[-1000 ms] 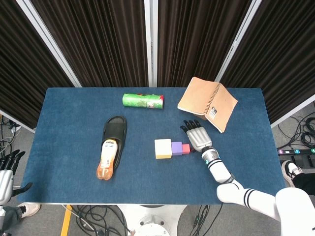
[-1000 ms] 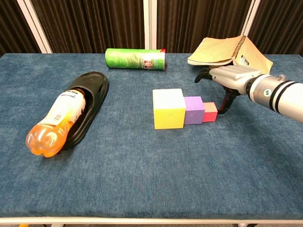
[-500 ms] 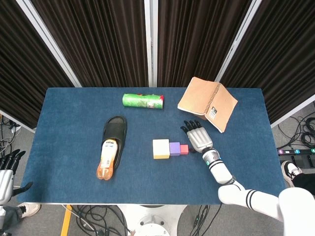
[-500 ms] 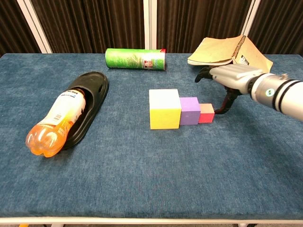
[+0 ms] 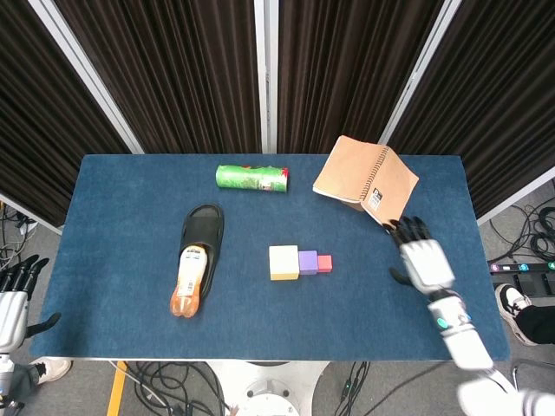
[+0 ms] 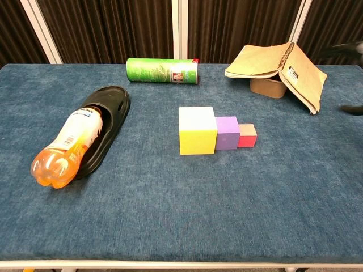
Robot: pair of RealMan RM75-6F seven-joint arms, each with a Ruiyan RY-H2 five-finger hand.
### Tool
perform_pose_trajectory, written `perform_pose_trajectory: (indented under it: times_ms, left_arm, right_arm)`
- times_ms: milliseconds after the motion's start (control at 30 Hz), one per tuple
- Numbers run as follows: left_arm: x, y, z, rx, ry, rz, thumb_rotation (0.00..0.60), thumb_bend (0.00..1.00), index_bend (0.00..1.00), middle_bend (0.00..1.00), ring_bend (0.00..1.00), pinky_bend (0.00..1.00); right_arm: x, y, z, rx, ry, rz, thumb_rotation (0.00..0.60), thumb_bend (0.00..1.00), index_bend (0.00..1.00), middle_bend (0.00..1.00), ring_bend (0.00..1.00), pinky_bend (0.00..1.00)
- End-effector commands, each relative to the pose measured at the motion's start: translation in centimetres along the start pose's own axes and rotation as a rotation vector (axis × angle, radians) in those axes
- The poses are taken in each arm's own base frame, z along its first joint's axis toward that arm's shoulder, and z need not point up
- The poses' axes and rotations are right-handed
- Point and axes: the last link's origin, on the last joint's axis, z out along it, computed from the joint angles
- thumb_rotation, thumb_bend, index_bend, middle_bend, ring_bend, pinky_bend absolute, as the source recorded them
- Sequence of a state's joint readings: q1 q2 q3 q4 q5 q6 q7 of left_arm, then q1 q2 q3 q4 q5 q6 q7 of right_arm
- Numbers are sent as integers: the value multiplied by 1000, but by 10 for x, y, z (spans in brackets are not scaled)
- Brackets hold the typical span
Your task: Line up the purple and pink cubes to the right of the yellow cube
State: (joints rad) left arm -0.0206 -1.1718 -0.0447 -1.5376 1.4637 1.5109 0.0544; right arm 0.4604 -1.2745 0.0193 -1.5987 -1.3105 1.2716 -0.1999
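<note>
Head view, cubes: the yellow cube (image 5: 284, 262), purple cube (image 5: 308, 262) and pink cube (image 5: 324, 263) sit in one row mid-table, yellow on the left, purple touching it, pink touching purple on the right end.
Head view, right hand: the right hand (image 5: 421, 258) is over the right part of the table, well apart from the cubes, fingers spread and holding nothing.
Head view, left hand: the left hand (image 5: 15, 299) is off the table's left edge, down low, fingers apart, nothing in it.
Head view, other stuff: a black slipper (image 5: 205, 227) lies left of the cubes with an orange drink bottle (image 5: 190, 282) lying in it, bottom end sticking out toward the front edge. A green can (image 5: 251, 178) lies on its side near the back. An open spiral notebook (image 5: 367, 182) sits back right, tented face down. All on the blue table (image 5: 121, 191).
Chest view, cubes: same row, yellow cube (image 6: 197, 130) biggest, purple cube (image 6: 227, 132) smaller, pink cube (image 6: 247, 135) smallest, all touching side to side.
Chest view, hands: only dark blurry fingertips (image 6: 347, 49) at the far right edge, can't tell more from here. Left hand isn't in this one.
Chest view, other stuff: the notebook (image 6: 278, 65) is propped over a tan round thing (image 6: 268, 86), can't tell what it is. Slipper (image 6: 108, 107), bottle (image 6: 65, 148) and can (image 6: 161, 71) are on the left and back.
</note>
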Motion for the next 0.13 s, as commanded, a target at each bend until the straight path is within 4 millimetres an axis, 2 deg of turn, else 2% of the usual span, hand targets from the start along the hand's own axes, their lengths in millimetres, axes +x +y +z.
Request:
perform_pose_trajectory:
  times_ms: [33, 133]
  left_arm:
    - [1, 3, 3, -3, -1, 4, 600, 0, 169, 200, 146, 167]
    - [1, 6, 5, -10, -4, 7, 600, 0, 169, 200, 147, 166]
  right_arm:
    - [11, 26, -69, -42, 50, 52, 600, 207, 83, 81, 0, 0]
    - [12, 31, -99, -58, 75, 91, 600, 209, 78, 60, 0, 0]
